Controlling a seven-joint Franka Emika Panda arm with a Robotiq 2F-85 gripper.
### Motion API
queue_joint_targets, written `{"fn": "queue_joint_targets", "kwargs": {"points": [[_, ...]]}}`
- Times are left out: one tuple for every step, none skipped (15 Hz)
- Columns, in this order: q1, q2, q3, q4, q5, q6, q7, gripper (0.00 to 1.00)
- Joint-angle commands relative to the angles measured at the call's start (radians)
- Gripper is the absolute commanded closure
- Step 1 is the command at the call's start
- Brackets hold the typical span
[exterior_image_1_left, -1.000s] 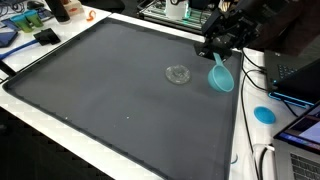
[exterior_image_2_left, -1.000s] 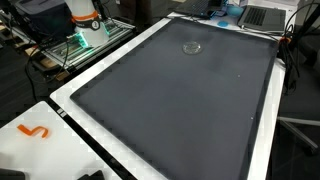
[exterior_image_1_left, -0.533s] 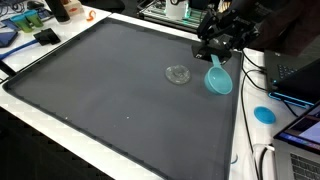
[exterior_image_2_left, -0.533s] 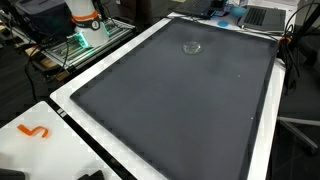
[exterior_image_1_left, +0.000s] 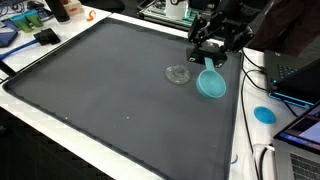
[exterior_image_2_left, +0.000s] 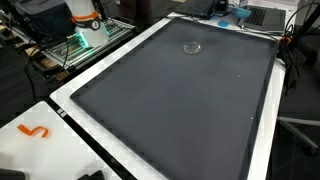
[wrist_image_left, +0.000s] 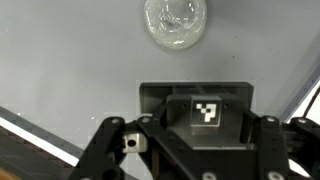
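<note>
At the far edge of a wide dark mat (exterior_image_1_left: 110, 90), the gripper (exterior_image_1_left: 208, 58) hangs high with a teal scoop (exterior_image_1_left: 211, 84) slung beneath it. Its jaws appear closed on the handle end, with the round bowl well above the mat. A clear glass dish (exterior_image_1_left: 179, 74) sits below and to one side of the bowl, apart from it but near. In the wrist view the dish (wrist_image_left: 176, 22) lies straight ahead, while a dark tagged block (wrist_image_left: 207, 108) hides the fingertips, so the hold itself cannot be checked from there. The likeliest trouble is a clip. The bowl hangs lower than the fingers, and a sideways sweep lower down would probably knock the light dish and send it skidding across the mat. Held only at one end, the scoop may also swivel in the grip if its rim drags on the mat. A blue disc (exterior_image_1_left: 264, 114) rests on the white border, well apart.
</note>
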Motion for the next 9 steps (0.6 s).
{"fn": "queue_joint_targets", "kwargs": {"points": [[-0.022, -0.009, -0.007, -0.023, 0.054, 0.036, -0.028, 0.69], [-0.028, -0.011, -0.007, -0.028, 0.063, 0.047, -0.034, 0.69], [-0.036, -0.016, -0.007, -0.035, 0.076, 0.057, -0.04, 0.69], [-0.042, -0.018, -0.007, -0.041, 0.087, 0.067, -0.047, 0.69], [-0.049, -0.021, -0.008, -0.047, 0.098, 0.075, -0.054, 0.69], [-0.061, -0.028, -0.005, -0.059, 0.118, 0.091, -0.07, 0.69], [-0.073, -0.034, -0.002, -0.073, 0.141, 0.113, -0.086, 0.69], [-0.082, -0.037, -0.002, -0.081, 0.16, 0.123, -0.097, 0.69], [-0.092, -0.042, -0.003, -0.091, 0.18, 0.134, -0.108, 0.69]]}}
